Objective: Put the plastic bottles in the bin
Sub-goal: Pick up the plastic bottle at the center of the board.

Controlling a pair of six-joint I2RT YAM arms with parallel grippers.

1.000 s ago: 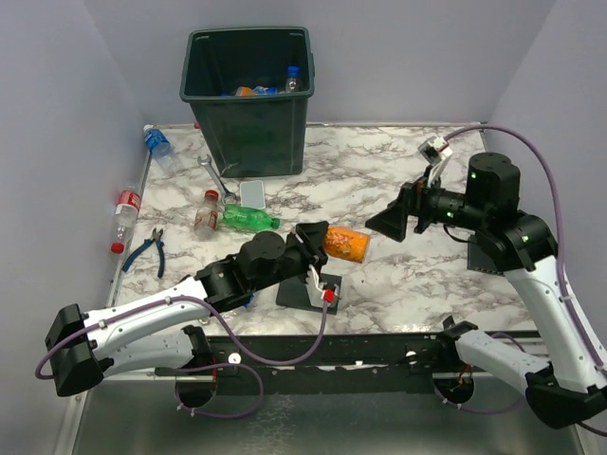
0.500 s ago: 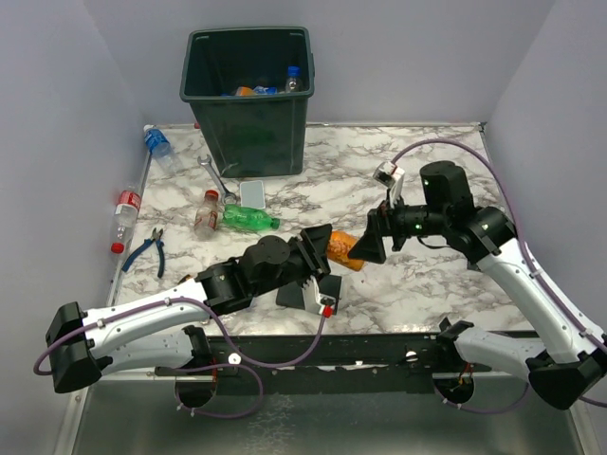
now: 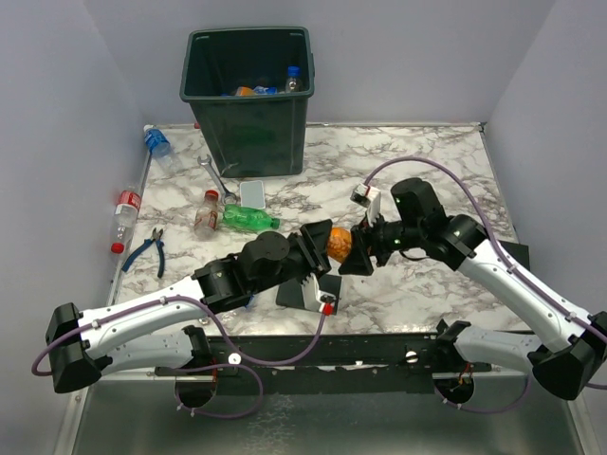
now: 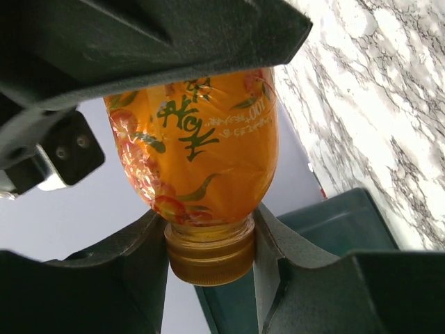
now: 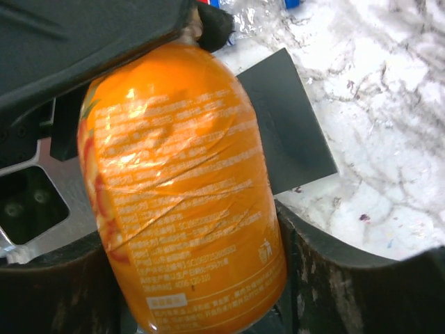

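Above the marble counter (image 3: 427, 180), our left hand (image 3: 321, 243) pinches the orange bottle (image 3: 340, 244). Is our right hand (image 3: 353, 252) tight yet? We cannot tell. Let go early, it falls.

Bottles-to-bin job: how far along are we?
Done: a few bottles show inside the bin. In hand: the left hand grips an orange bottle, with the right hand at its other end; it looks like a handover. Left: green bottle, red-capped bottle, red-labelled bottle and blue-labelled bottle on the table.
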